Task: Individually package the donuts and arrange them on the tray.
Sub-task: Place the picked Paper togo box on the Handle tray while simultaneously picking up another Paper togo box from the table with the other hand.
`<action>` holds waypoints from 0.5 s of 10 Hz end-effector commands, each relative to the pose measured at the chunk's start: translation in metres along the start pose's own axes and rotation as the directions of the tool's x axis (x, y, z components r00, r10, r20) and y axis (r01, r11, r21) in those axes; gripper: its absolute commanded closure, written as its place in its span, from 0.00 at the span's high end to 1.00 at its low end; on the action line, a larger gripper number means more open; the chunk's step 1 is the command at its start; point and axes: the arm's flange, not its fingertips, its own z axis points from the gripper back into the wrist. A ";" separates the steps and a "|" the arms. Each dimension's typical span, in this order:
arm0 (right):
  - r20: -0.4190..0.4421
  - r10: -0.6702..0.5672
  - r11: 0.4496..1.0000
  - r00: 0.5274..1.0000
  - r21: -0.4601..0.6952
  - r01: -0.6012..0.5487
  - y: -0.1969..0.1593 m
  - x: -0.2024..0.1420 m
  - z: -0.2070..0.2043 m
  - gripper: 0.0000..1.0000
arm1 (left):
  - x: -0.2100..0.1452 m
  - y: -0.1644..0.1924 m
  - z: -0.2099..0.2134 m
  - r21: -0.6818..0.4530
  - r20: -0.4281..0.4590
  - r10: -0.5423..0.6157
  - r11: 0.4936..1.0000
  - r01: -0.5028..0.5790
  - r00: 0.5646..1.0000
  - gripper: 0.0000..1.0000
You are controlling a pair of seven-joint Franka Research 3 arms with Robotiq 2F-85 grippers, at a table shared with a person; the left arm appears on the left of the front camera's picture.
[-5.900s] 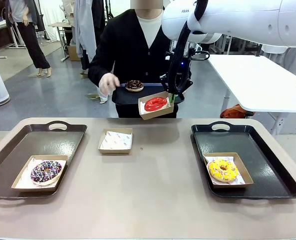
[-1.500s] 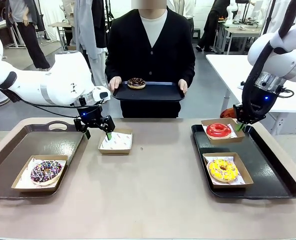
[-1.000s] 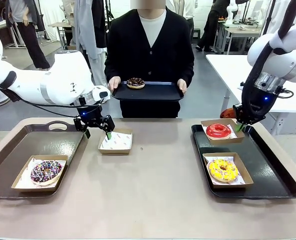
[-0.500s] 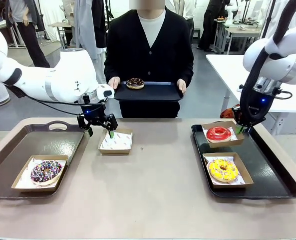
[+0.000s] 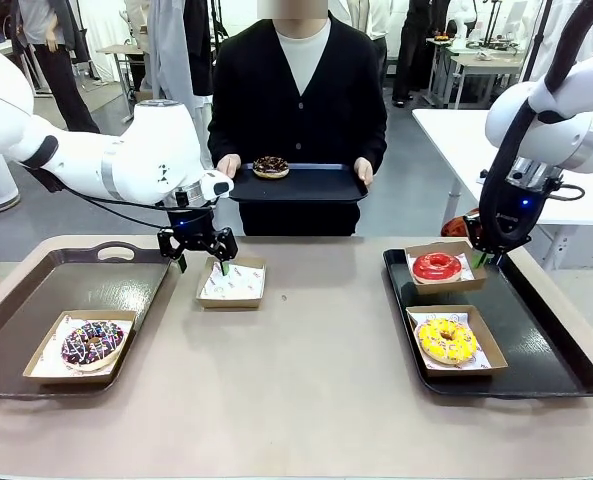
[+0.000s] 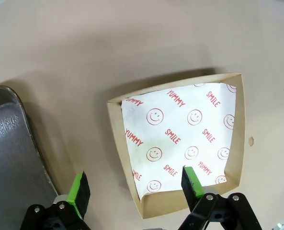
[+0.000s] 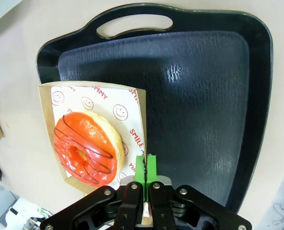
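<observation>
The red donut [image 5: 436, 265] sits in a paper-lined box [image 5: 473, 282] just above the right tray [image 5: 536, 340], the right tool [image 5: 479, 259] pinching the box's edge. The left tool [image 5: 198, 259] hangs released over an empty box [image 5: 232, 283] on the tabletop [image 5: 306, 390]

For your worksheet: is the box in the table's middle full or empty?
Empty. The box shows bare printed paper and no donut, under the open left hand.

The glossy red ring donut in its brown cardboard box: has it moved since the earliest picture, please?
Yes. The red donut's box, then held up beside the person's tray, is now just above the far end of the right black tray, behind the yellow donut's box, pinched by the right gripper.
</observation>
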 end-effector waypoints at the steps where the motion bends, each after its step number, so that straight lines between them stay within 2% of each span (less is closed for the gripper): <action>1: 0.004 -0.023 1.000 1.000 -0.017 0.023 0.005 0.000 -0.013 0.01 | 0.009 -0.002 -0.004 0.032 -0.015 0.038 0.999 -0.038 0.999 1.00; 5: -0.007 -0.026 0.998 1.000 -0.053 0.026 0.017 0.004 -0.020 0.01 | 0.019 0.004 -0.015 0.025 -0.039 0.056 0.998 -0.055 0.998 1.00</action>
